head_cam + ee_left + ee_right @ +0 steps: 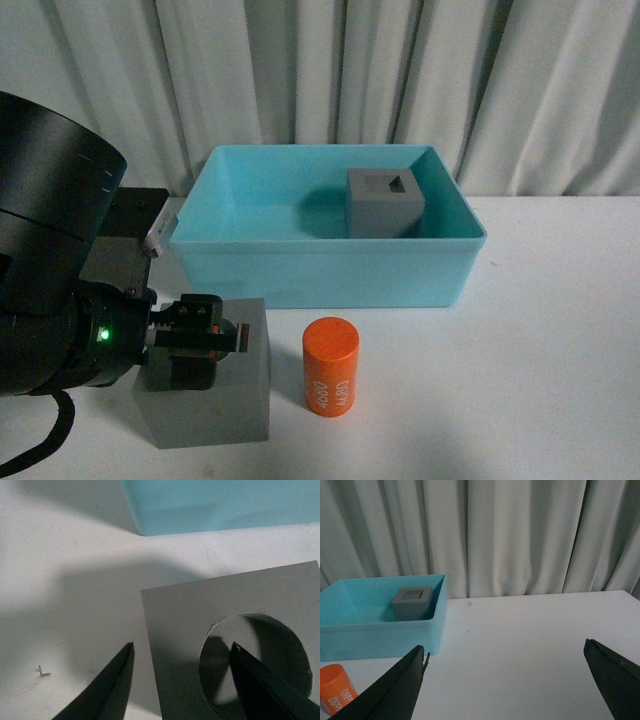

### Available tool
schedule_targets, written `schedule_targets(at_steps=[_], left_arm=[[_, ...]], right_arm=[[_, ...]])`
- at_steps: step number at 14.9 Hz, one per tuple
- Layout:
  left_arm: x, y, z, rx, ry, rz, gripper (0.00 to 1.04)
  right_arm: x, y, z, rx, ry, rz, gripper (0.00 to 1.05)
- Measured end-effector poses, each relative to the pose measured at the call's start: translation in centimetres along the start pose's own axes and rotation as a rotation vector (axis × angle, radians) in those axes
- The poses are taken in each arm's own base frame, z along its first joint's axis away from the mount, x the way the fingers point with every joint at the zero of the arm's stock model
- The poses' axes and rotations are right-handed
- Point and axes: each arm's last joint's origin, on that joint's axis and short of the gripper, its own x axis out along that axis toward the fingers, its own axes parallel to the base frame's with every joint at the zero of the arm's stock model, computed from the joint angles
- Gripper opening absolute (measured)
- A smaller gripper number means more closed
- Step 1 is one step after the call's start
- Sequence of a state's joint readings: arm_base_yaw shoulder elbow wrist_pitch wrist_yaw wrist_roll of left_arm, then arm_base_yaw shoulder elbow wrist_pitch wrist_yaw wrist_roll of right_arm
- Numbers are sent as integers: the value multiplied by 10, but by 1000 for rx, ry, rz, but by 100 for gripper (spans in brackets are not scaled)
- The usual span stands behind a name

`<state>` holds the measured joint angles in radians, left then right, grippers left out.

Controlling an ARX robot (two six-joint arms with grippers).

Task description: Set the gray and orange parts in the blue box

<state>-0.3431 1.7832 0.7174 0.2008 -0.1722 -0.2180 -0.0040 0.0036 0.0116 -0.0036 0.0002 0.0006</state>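
Left gripper (182,647): fingers apart, straddling wall of round-recess gray cube (175,610). Orange cylinder (330,365): at cube's 3 o'clock. Second gray cube (385,205): inside blue box (320,275). Right gripper (506,649): fingers apart.

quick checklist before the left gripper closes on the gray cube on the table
1. left gripper open: ok
2. fingers straddle one wall of the round-recess cube, one outside, one in the recess: ok
3. fingers low enough to bite: cannot tell
4. orange cylinder apart from that cube: ok
5. blue box has free floor beside the second gray cube: ok
6. right gripper open, empty: ok
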Motion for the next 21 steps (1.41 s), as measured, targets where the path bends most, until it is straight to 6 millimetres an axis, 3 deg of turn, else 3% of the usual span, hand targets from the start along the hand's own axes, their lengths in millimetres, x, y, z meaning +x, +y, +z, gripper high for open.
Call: schedule_targets(at_steps=[1,2,3,6,9,11,13,14,16,18,20,21], left_arm=[[-1,0,-1,-6,0,-6,40],[-2,2,-2,-14,2,-3,28],[-4,2,-2,-21,1,-6,23],[-14,5,-4,-24,20,-4,20],[-48,11,4,-51,28,-10,20],[-85,12,34,-77,-67,-54,20],[-119,3,92,-111,-218,-131,20],[-120,-11,120,-97,-295,-172,20],[-105,-35,155,-65,-333,-204,20],[-63,-56,179,-44,-282,-201,20],[-17,-58,200,-41,-259,-130,19],[-4,-57,209,-36,-256,-99,19]], right_arm=[[0,0,0,0,0,0,98],[0,0,0,0,0,0,98],[0,0,0,0,0,0,98],[0,0,0,0,0,0,98],[0,0,0,0,0,0,98],[0,0,0,0,0,0,98],[0,0,0,0,0,0,98],[0,0,0,0,0,0,98],[0,0,0,0,0,0,98],[0,0,0,0,0,0,98],[0,0,0,0,0,0,98],[0,0,0,0,0,0,98]])
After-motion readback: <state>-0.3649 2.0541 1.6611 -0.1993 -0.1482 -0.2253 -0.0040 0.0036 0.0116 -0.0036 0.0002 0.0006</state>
